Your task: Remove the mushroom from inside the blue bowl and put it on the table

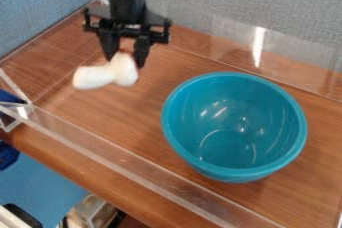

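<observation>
The blue bowl (235, 124), right of centre, is glossy turquoise, plain. The table (120, 107) is brown wood-grain. The mushroom (106, 74), at left, blurs cream-white. The gripper (126, 60), upper left, is black.

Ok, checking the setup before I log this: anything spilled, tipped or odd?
Nothing stands out. The blue bowl sits upright and empty on the table; the gripper holds the mushroom, blurred, above the wood.

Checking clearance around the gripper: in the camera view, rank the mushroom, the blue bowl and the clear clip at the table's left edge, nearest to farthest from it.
1. Mushroom, held in the gripper, hanging to its left.
2. Blue bowl, lower right, empty.
3. Clear clip, far left edge.
</observation>
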`<state>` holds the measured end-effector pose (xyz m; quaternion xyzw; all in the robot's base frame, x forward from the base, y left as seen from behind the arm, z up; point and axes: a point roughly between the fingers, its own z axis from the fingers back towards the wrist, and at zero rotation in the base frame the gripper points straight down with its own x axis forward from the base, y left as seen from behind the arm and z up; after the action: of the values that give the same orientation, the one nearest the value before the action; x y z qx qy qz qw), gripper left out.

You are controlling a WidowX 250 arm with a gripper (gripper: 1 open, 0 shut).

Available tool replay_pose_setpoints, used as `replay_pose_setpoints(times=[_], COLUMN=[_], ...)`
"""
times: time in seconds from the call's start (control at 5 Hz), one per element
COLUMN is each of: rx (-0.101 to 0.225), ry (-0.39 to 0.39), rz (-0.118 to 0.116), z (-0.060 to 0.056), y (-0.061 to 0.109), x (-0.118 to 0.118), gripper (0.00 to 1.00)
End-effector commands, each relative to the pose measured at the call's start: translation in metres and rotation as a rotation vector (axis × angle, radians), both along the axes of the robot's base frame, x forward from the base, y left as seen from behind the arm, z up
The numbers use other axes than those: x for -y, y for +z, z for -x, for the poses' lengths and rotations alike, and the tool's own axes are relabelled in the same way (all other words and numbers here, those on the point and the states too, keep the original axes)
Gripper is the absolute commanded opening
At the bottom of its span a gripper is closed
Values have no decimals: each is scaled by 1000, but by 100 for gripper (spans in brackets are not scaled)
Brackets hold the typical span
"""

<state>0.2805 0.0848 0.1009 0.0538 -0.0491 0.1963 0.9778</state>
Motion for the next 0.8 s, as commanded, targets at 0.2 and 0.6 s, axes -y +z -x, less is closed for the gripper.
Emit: replay_pose_setpoints(times=[0.2, 0.6], rx=[-14, -34], ry=[61, 103], rz=[-36, -32], z=[2, -11], y=[-20, -42], x=[-17, -33], gripper=[0, 0])
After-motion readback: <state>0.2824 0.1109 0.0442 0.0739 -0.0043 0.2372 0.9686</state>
